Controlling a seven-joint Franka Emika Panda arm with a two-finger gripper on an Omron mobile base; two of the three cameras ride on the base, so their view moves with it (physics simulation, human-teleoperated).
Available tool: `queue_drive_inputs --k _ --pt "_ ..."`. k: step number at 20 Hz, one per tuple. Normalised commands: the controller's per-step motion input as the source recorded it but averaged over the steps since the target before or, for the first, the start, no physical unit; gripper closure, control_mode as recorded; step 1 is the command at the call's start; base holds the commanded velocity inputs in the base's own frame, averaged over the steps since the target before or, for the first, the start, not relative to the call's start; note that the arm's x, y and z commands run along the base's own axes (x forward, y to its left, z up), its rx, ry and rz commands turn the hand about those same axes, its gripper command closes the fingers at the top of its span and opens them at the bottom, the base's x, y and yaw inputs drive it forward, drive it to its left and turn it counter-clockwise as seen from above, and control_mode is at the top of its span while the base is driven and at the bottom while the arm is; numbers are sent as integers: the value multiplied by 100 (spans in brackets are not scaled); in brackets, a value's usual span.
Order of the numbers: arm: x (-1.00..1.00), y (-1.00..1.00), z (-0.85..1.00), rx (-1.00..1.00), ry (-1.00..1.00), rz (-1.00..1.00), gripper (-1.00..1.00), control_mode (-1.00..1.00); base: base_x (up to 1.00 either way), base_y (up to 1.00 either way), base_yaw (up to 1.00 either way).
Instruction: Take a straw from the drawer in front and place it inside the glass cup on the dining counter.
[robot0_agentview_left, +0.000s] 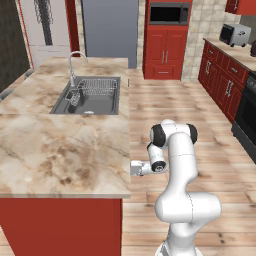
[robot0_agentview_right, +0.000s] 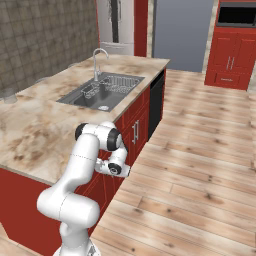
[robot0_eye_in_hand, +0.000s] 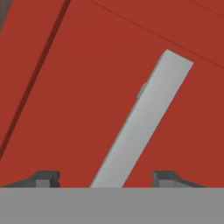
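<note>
Hand view: gripper (robot0_eye_in_hand: 105, 178) hovering jaws apart, straddling grey metal handle (robot0_eye_in_hand: 146, 116) on red drawer front (robot0_eye_in_hand: 78, 87), not gripping.

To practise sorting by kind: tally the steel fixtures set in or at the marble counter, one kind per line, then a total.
Sink: 1
Faucet: 1
Wire rack: 1
Total: 3
</note>
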Motion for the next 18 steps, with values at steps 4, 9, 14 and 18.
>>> queue_drive_inputs --k 4,9,14,18 --pt "5 7 -1 0 3 0 100 -100 0 0 0" --pt "0 0 0 0 0 0 100 -100 0 0 0" --pt "-7 -1 0 0 0 0 100 -100 0 0 0" --pt "-16 -18 0 0 0 0 100 -100 0 0 0"
